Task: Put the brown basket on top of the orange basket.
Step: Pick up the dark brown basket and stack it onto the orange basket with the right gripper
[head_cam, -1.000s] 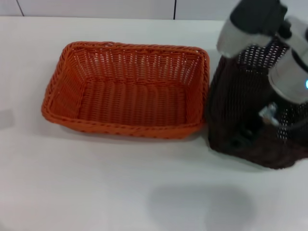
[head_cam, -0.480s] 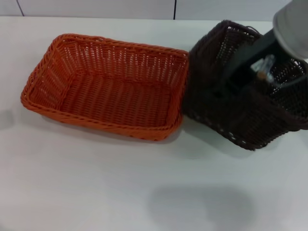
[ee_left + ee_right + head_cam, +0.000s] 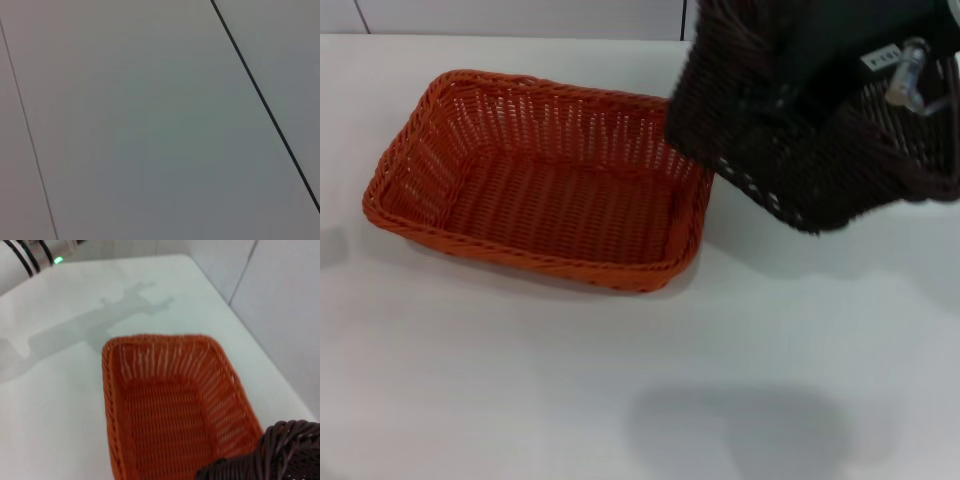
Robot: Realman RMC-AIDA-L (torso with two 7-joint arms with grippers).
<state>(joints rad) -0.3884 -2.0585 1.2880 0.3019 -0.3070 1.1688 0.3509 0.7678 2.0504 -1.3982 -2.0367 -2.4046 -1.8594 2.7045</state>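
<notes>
The orange basket (image 3: 540, 180) lies open and empty on the white table, left of centre. The brown basket (image 3: 800, 140) hangs tilted in the air at the upper right. Its near left corner overlaps the orange basket's right rim. My right gripper (image 3: 790, 95) is shut on the brown basket's rim from inside and carries it. In the right wrist view the orange basket (image 3: 175, 405) lies below, with the brown basket's braided rim (image 3: 270, 455) at the corner. My left gripper is out of view; its wrist view shows only a plain grey surface.
The white table (image 3: 620, 380) spreads in front of and to the left of the baskets. A shadow of the arm falls on the table's near part (image 3: 750, 430). A pale wall with a dark seam (image 3: 682, 18) runs behind the table.
The brown basket has risen off the table and moved left, up to the orange basket's right rim. The orange basket slid left a second ago and has stayed still since.
</notes>
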